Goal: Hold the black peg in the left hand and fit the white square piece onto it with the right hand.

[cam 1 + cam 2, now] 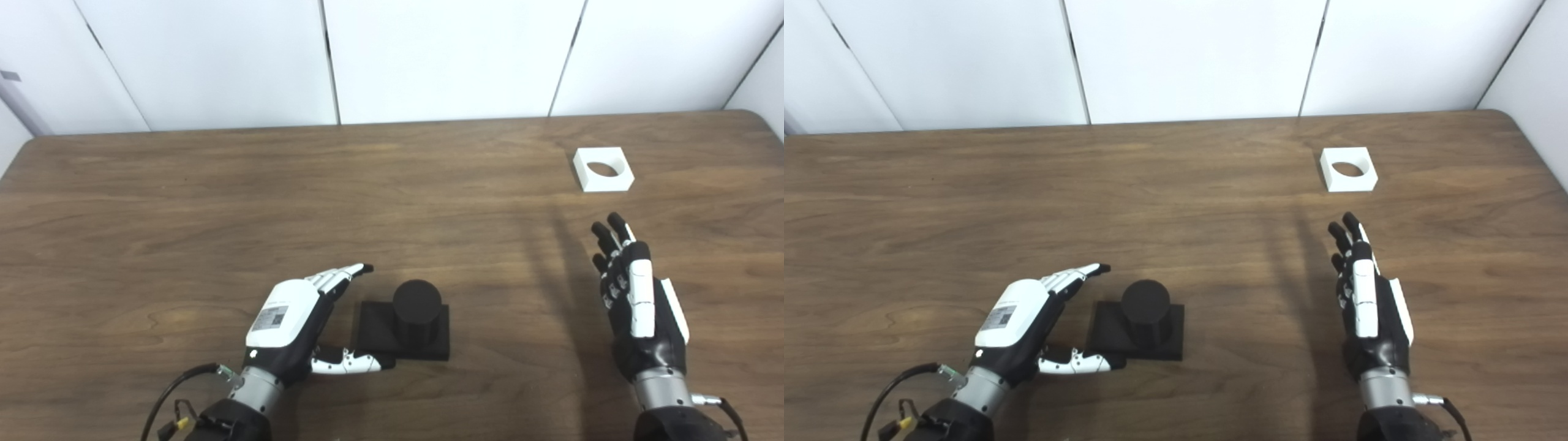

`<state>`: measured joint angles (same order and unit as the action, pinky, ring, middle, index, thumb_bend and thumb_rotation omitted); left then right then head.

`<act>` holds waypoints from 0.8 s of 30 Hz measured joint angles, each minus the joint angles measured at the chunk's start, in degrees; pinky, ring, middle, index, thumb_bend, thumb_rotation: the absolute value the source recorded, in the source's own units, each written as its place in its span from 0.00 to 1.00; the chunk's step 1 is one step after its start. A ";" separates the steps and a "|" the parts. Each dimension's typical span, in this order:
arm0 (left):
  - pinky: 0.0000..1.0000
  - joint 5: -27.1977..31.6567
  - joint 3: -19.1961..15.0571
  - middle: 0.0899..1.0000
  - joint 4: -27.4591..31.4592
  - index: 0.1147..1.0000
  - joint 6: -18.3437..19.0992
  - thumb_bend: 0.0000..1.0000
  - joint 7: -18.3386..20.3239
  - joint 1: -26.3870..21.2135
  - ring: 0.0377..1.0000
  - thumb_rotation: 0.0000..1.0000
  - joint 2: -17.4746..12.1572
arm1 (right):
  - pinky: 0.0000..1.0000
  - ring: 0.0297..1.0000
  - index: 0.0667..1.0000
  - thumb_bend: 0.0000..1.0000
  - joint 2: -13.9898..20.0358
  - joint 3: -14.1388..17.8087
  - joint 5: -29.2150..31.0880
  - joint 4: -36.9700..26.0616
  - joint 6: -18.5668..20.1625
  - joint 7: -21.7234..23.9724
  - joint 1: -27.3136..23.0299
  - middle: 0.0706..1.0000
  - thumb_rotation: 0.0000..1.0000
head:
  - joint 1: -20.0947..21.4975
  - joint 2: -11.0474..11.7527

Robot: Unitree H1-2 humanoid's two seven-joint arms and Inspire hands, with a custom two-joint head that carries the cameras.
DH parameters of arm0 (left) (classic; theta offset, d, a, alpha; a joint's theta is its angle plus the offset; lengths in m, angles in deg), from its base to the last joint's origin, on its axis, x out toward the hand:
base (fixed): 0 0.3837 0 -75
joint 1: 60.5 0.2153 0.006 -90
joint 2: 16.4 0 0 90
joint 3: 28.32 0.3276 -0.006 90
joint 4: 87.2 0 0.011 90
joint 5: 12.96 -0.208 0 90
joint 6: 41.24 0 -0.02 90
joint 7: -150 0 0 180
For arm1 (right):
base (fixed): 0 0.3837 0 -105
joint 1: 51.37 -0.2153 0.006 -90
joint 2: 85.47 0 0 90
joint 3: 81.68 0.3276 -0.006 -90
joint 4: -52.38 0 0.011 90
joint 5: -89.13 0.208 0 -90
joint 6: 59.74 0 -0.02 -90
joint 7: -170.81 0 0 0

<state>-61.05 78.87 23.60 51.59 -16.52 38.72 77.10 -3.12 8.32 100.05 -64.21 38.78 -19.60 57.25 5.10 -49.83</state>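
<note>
Left hand (294, 324) open beside black peg (416, 306); right hand (637, 300) open, white square piece (603, 169) apart

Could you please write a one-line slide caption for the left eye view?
Open left hand beside black peg; open right hand short of white square piece.

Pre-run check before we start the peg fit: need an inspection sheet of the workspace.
Surface: brown wooden table, flat.
Job's things: black peg upright on its rectangular base, near edge; white square piece lying flat, far right, hole up.
Clutter: nothing seen.
Hands: left hand open beside the peg's base, not gripping; right hand open, short of the white piece.
Cables: black cable at left wrist.
Surroundings: white wall panels behind.
</note>
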 measured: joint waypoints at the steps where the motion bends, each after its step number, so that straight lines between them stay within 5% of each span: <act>1: 0.85 -0.01 0.02 0.85 0.00 0.73 0.00 1.00 0.07 -0.01 0.87 0.39 -0.03 | 1.00 1.00 0.98 0.53 0.00 0.02 0.11 0.00 0.00 0.12 0.00 0.94 1.00 | 0.00 0.00; 5: 0.90 -2.52 0.92 0.83 0.02 0.61 -0.08 0.96 0.76 -0.46 0.86 0.26 -0.93 | 1.00 1.00 0.97 0.54 -0.01 0.02 -0.19 0.00 0.01 0.17 0.00 0.94 1.00 | 0.00 0.00; 16: 0.92 -8.39 2.46 0.83 1.99 0.56 1.24 0.97 7.25 -3.21 0.89 0.22 -3.07 | 1.00 1.00 0.98 0.54 -0.01 0.10 -0.45 0.00 0.02 0.17 0.00 0.93 1.00 | -0.18 0.00; 22: 0.99 -11.16 2.67 0.87 -0.43 0.51 -1.04 0.93 -1.16 -2.40 0.93 0.17 -2.23 | 1.00 1.00 0.98 0.53 0.00 0.12 -0.27 0.00 -0.01 0.27 0.00 0.94 1.00 | -0.35 -0.09; 24: 1.00 -11.27 2.64 0.86 -0.60 0.44 -1.22 0.61 -3.35 -1.63 0.93 0.09 -1.65 | 1.00 1.00 0.98 0.54 0.00 0.13 -0.23 0.01 -0.01 0.33 0.00 0.94 1.00 | -0.35 -0.09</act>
<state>-72.32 81.51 23.00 50.37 -19.88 37.09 75.45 -3.12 8.45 99.82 -64.21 38.77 -19.26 57.26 4.75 -49.92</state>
